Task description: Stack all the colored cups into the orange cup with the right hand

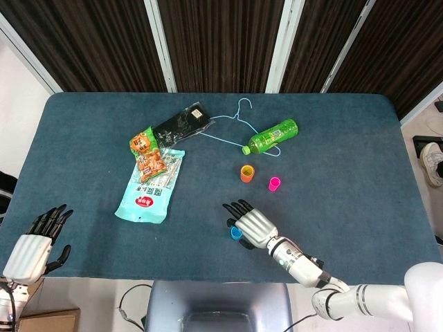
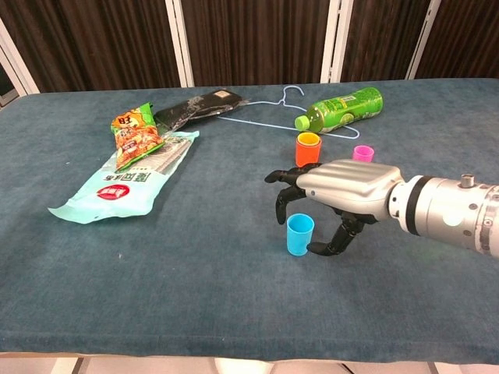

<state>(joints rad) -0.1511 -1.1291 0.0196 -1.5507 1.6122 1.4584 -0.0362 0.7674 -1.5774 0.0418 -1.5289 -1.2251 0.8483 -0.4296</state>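
The blue cup (image 2: 299, 234) stands upright near the table's front edge, and in the head view the blue cup (image 1: 236, 233) is partly covered by my hand. My right hand (image 2: 335, 195) hovers over and around it, fingers spread behind it and the thumb curled by its right side, with no clear grip. The orange cup (image 2: 307, 149) (image 1: 247, 173) and the pink cup (image 2: 362, 153) (image 1: 275, 183) stand upright farther back. My left hand (image 1: 33, 245) hangs open off the table's front left corner.
A green bottle (image 1: 271, 135) lies on a light blue wire hanger (image 1: 239, 121) behind the cups. Snack packets (image 1: 149, 159), a teal bag (image 1: 149, 188) and a black pouch (image 1: 183, 123) lie at the left middle of the table (image 1: 346, 138).
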